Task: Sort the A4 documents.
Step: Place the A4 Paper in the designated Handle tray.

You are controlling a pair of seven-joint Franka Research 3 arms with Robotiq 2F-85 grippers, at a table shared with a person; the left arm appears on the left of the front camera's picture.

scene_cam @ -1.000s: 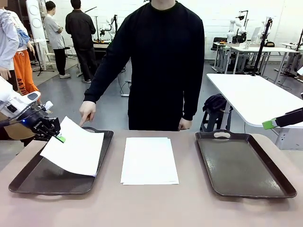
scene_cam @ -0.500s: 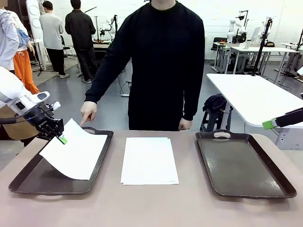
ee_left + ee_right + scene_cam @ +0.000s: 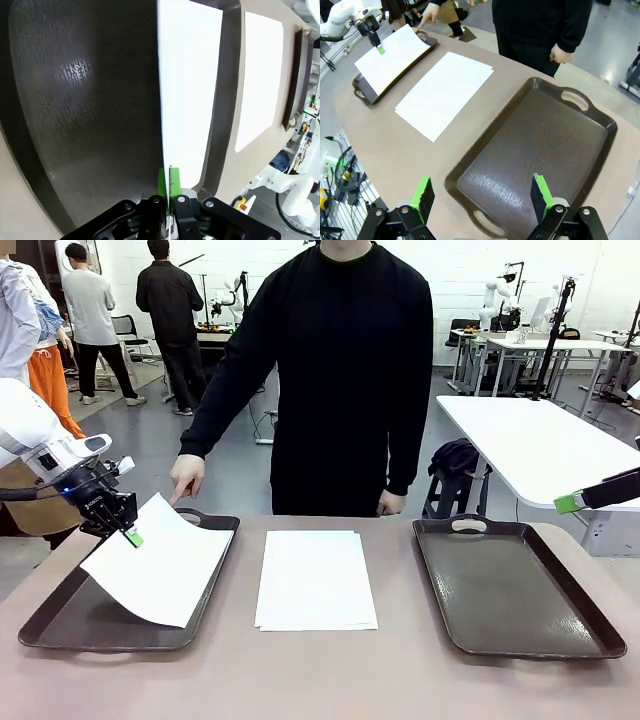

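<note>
**A:** What is the left gripper [image 3: 128, 533] doing?

**B:** It is pinching one edge of a white sheet [image 3: 160, 562], with its green pads clamped tight on the paper. The sheet is hanging tilted over the left tray [image 3: 60, 625]. Its lower edge is touching the tray.

**A:** And the other A4 documents?

**B:** The stack [image 3: 315, 580] is lying flat on the brown table [image 3: 330, 680], between the left tray and the right tray [image 3: 520, 590], touching neither.

**A:** The right gripper?

**B:** The right gripper [image 3: 481, 191] is hanging off at the table's right side, facing the right tray. Its jaws are spread wide and gripping nothing.

**A:** Is anything crowding the sheet?

**B:** A person's hand [image 3: 185, 478] is pointing down near the left tray's far handle, just beside the sheet's raised corner. Other people are standing among white tables behind.
</note>
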